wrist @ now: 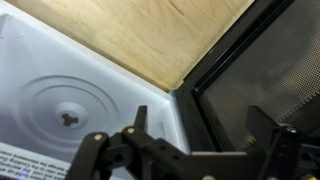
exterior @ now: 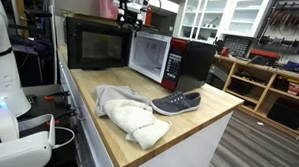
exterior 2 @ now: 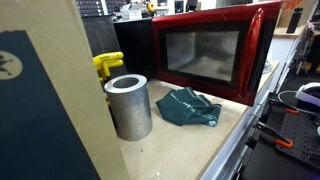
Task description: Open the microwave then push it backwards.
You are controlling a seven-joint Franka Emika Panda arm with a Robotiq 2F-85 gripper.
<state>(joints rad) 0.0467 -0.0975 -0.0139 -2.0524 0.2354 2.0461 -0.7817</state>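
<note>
**Hand [exterior: 133,16] hangs open above the hinge corner of the big boxy microwave with the glossy red front and black casing [exterior: 172,61]**

Hand fingers are spread wide in the wrist view [wrist: 200,135], with nothing between them. In that view the hinge line runs up between them. The whitish cavity with its bare turntable [wrist: 62,108] hub lies to one side, and the mesh-backed inner face of the dark glass door [wrist: 270,70] to the other.

The microwave sits on the pale wooden bench [exterior: 196,127]. Its door [exterior: 93,40] stands swung fully out, so the opening step looks done and the push backwards remains. In an exterior view the door shows its red-framed outer face [exterior 2: 205,52].

The hand hovers over the front of the oven, touching nothing. The casing's depth runs away from the opening, and I judge the push has to follow that axis. It should bear on a fixed part of the front, either the cavity frame or the red control strip. Pressing on the door would probably only swing it on its hinge.

A grey slip-on shoe [exterior: 176,103] and a crumpled white cloth [exterior: 126,116] lie near the front of the microwave, clear of the way backwards.
</note>
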